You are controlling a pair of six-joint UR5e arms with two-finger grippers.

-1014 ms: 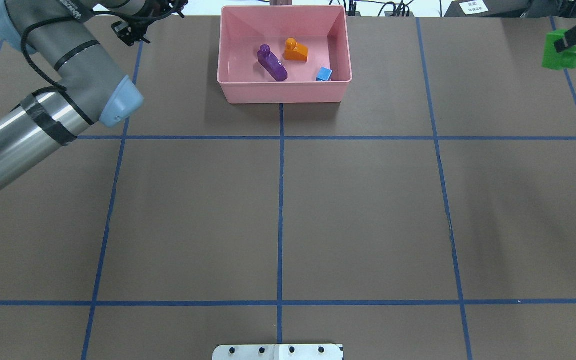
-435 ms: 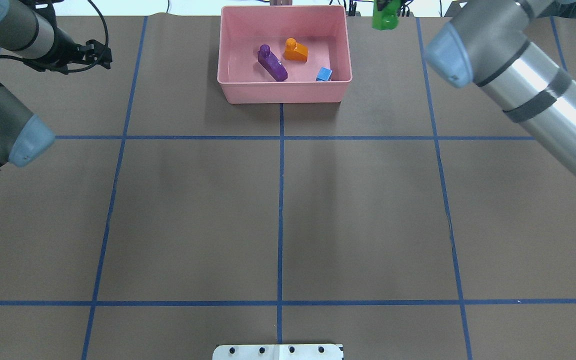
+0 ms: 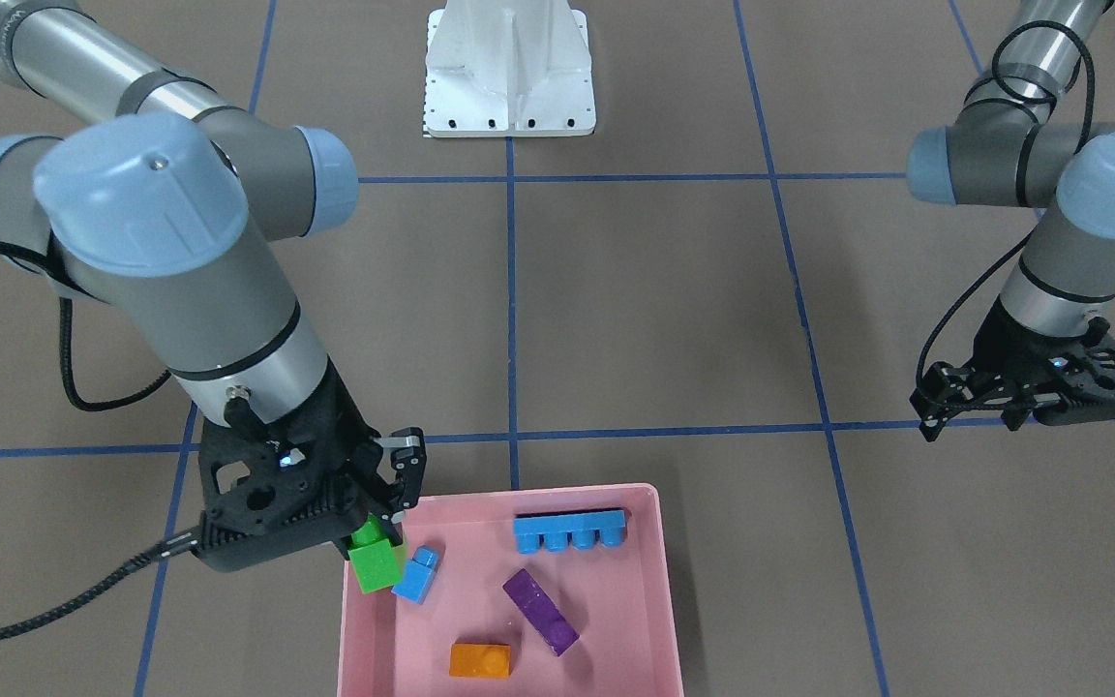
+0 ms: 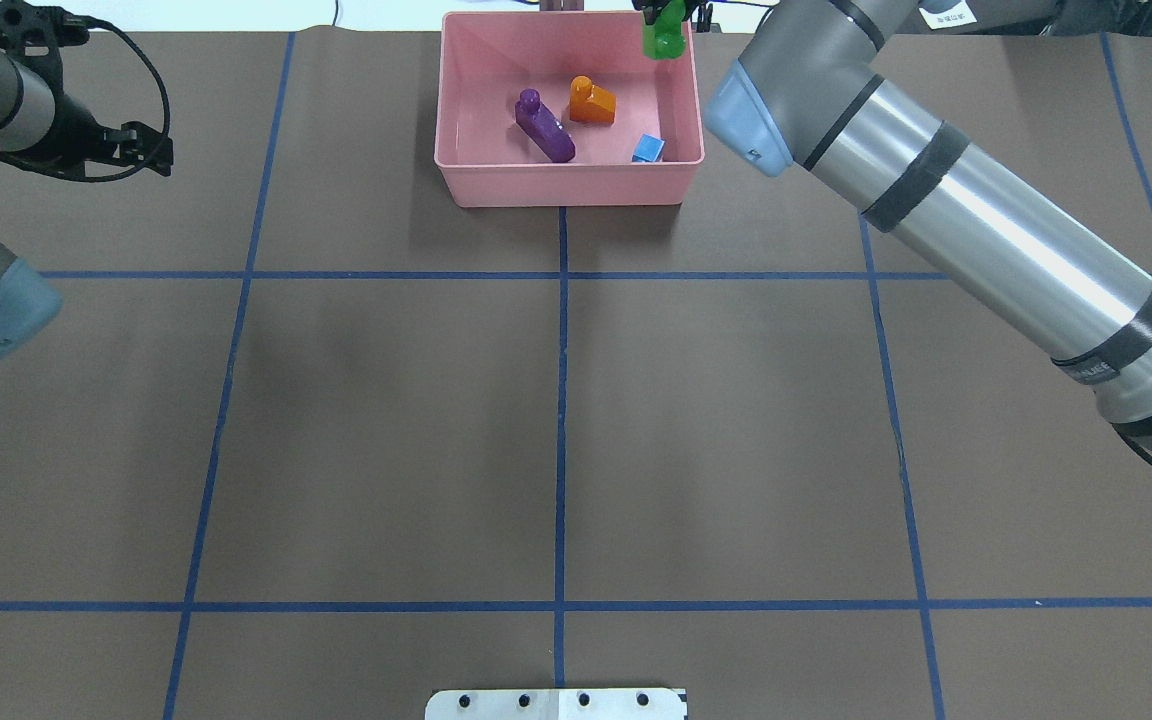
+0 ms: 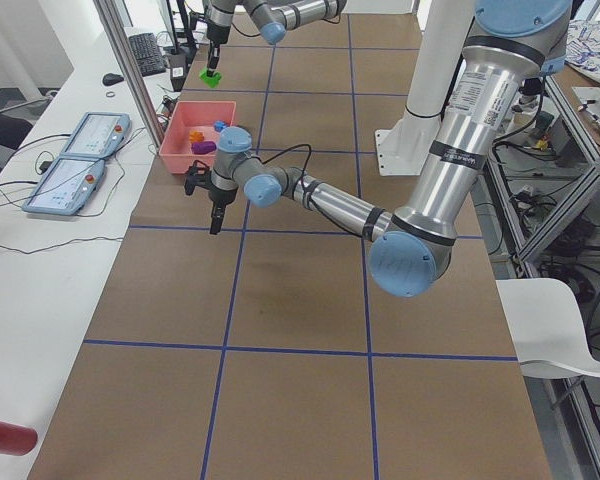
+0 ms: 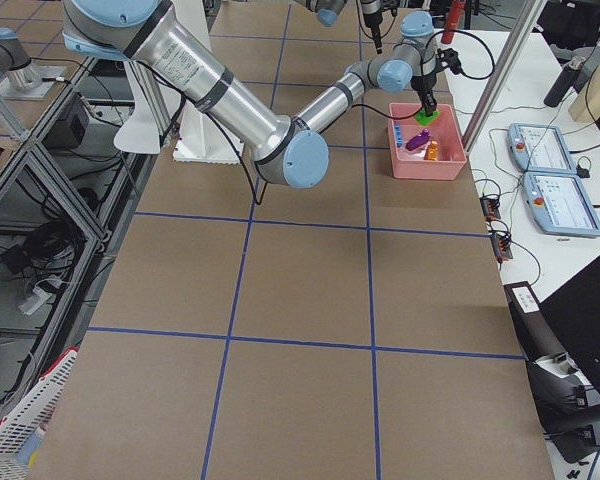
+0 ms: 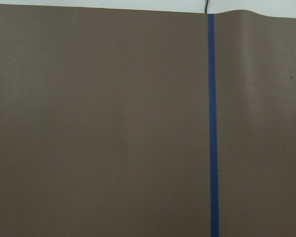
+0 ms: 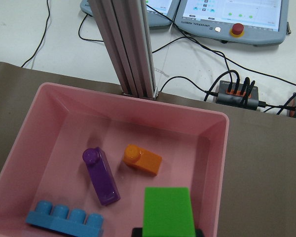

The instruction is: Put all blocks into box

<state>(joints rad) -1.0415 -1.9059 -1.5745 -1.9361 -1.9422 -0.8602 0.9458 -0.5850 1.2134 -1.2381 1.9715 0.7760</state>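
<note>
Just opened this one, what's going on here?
The right gripper holds a green block above the pink box, near one corner, not yet released. Four blocks already lie inside: a purple block, an orange block, a small blue block and a long blue block. The left gripper hangs open and empty over the table, off to the side. No block shows loose on the table, so the green one looks like the last.
</note>
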